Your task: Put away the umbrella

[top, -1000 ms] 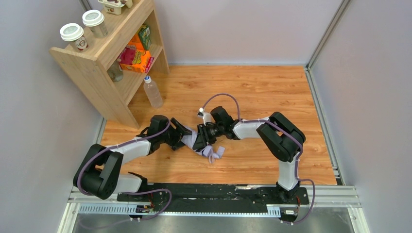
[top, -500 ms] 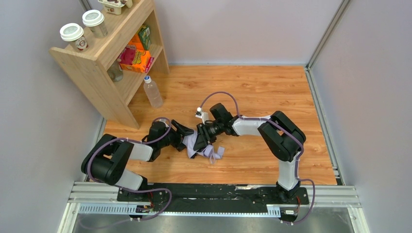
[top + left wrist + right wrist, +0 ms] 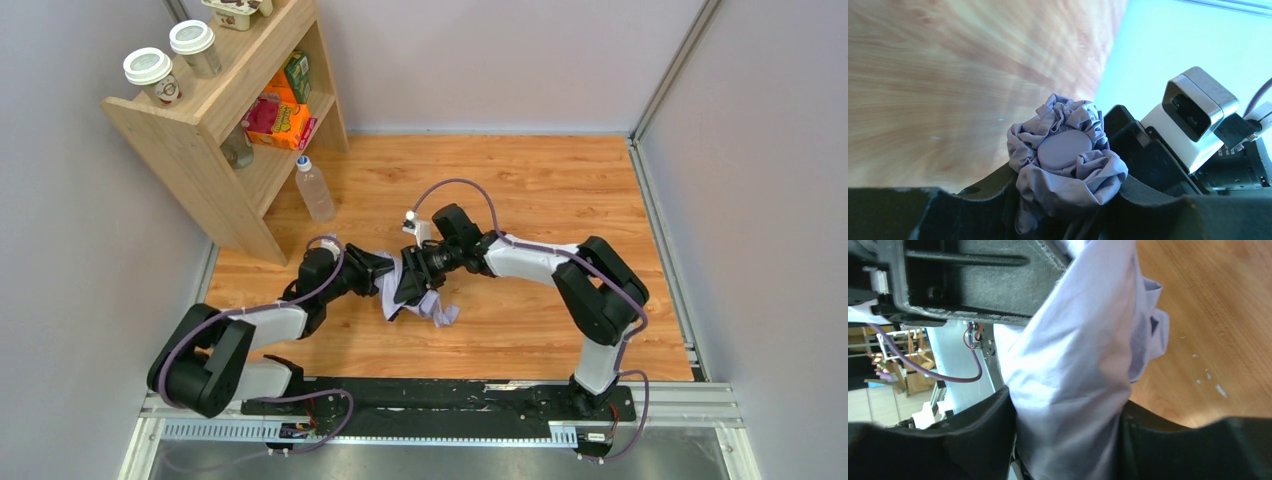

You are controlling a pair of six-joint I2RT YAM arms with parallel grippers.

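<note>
The umbrella [image 3: 412,298] is a bunched pale lavender bundle at the middle of the wooden floor, held between both grippers. My left gripper [image 3: 377,277] is shut on its left end; the left wrist view shows crumpled fabric round a flat lavender cap [image 3: 1064,148] between my jaws [image 3: 1063,200]. My right gripper [image 3: 411,285] is opening round the fabric from the right; in the right wrist view the cloth [image 3: 1073,370] fills the gap between the jaws [image 3: 1068,440]. Loose folds [image 3: 440,313] trail toward the near side. Shaft, handle and strap are hidden.
A wooden shelf unit [image 3: 215,120] stands at the back left with two lidded cups [image 3: 150,72], boxes and snack packs. A clear plastic bottle [image 3: 314,188] stands on the floor beside it. Grey walls enclose the floor; a metal rail [image 3: 400,400] runs along the near edge.
Both grippers have moved slightly up. The right arm has shifted its elbow outward and the left arm has changed its elbow pose. The left gripper has closed on the fabric and the right one is opening.
</note>
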